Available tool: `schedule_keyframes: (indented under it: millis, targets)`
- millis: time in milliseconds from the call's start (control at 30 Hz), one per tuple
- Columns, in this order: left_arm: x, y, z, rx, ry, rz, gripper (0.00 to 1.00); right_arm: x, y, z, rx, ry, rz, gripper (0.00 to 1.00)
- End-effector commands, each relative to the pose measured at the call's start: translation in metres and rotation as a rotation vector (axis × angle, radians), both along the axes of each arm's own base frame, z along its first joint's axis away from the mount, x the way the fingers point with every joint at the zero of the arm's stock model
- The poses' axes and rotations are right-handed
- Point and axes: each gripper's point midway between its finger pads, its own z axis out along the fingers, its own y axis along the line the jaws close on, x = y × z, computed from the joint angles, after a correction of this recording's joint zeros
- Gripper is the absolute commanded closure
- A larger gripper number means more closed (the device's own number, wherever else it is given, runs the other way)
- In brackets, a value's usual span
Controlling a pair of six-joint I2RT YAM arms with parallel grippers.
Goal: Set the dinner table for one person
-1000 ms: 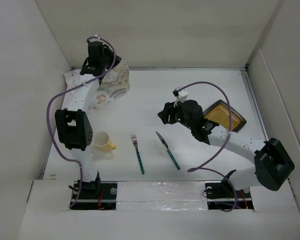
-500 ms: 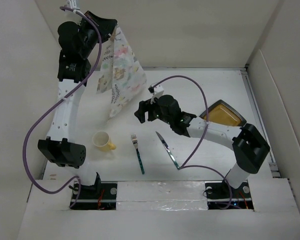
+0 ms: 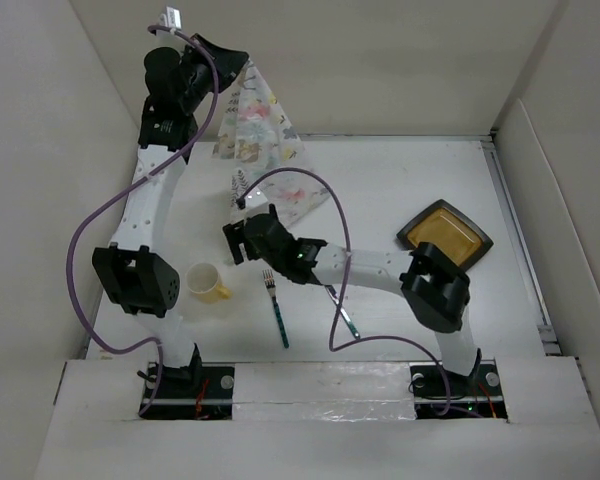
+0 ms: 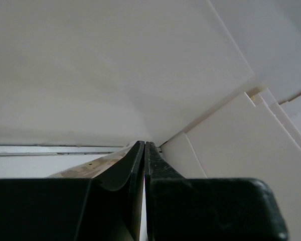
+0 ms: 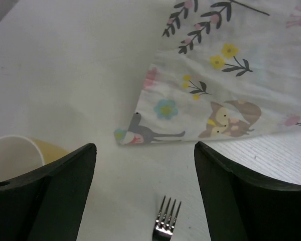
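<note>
My left gripper is raised high at the back left, shut on the top corner of the animal-print placemat. The cloth hangs down and its lower edge rests on the white dinner table. In the left wrist view the jaws of the left gripper are pressed together, with a strip of the placemat beside them. My right gripper is open and low over the table, holding nothing. From the right wrist, the right gripper faces the placemat's lower corner, with the fork just below.
A yellow cup stands near the left arm. The fork and a knife with teal handles lie near the front edge. A yellow plate sits at the right. Pale upright panels border the table.
The left arm lifted the placemat off the back-left corner and carried it up. The right arm swung left across the table and its jaws spread wider.
</note>
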Motion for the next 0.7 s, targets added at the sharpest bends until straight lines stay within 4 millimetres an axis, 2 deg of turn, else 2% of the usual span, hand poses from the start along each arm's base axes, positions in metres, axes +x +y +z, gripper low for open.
schedule_keyframes:
  millis: [0,33,100,167,233,300,333,367,433,500,567,633,667]
  targets:
    - [-0.016,-0.001,0.038,-0.028,-0.138,-0.019,1.00,0.018,0.000,0.013,-0.065,-0.104,-0.215,0.18]
    - [-0.016,-0.001,0.035,-0.025,-0.133,-0.015,1.00,0.018,-0.007,0.000,-0.125,-0.096,-0.264,0.22]
    - [-0.017,-0.001,0.036,-0.015,-0.143,-0.014,1.00,0.024,0.003,-0.013,-0.132,-0.087,-0.281,0.23]
    - [-0.023,0.001,0.046,-0.013,-0.169,-0.008,1.00,0.029,0.004,-0.021,-0.146,-0.066,-0.294,0.23]
    - [-0.032,0.005,0.064,0.005,-0.210,0.012,1.00,0.036,0.013,-0.023,-0.125,-0.051,-0.283,0.23]
    - [-0.041,0.009,0.080,0.020,-0.250,0.028,1.00,0.037,0.018,-0.014,-0.101,-0.054,-0.281,0.22]
    - [-0.049,0.010,0.095,0.019,-0.281,0.029,1.00,0.042,0.018,-0.011,-0.084,-0.054,-0.278,0.18]
    - [-0.054,0.010,0.102,0.018,-0.294,0.025,1.00,0.047,0.019,-0.007,-0.071,-0.055,-0.270,0.16]
    - [-0.068,0.009,0.123,-0.001,-0.337,0.005,1.00,0.053,0.029,-0.007,-0.071,-0.039,-0.240,0.09]
    - [-0.076,0.007,0.133,-0.013,-0.360,-0.010,1.00,0.062,0.030,-0.009,-0.087,-0.029,-0.259,0.07]
    - [-0.081,0.006,0.141,-0.024,-0.370,-0.023,1.00,0.074,0.023,-0.013,-0.102,-0.015,-0.287,0.05]
    - [-0.087,0.009,0.150,-0.018,-0.388,-0.011,1.00,0.076,0.018,-0.016,-0.071,0.005,-0.290,0.04]
    - [-0.087,0.011,0.149,-0.002,-0.384,0.006,1.00,0.072,0.002,-0.024,-0.082,0.027,-0.299,0.04]
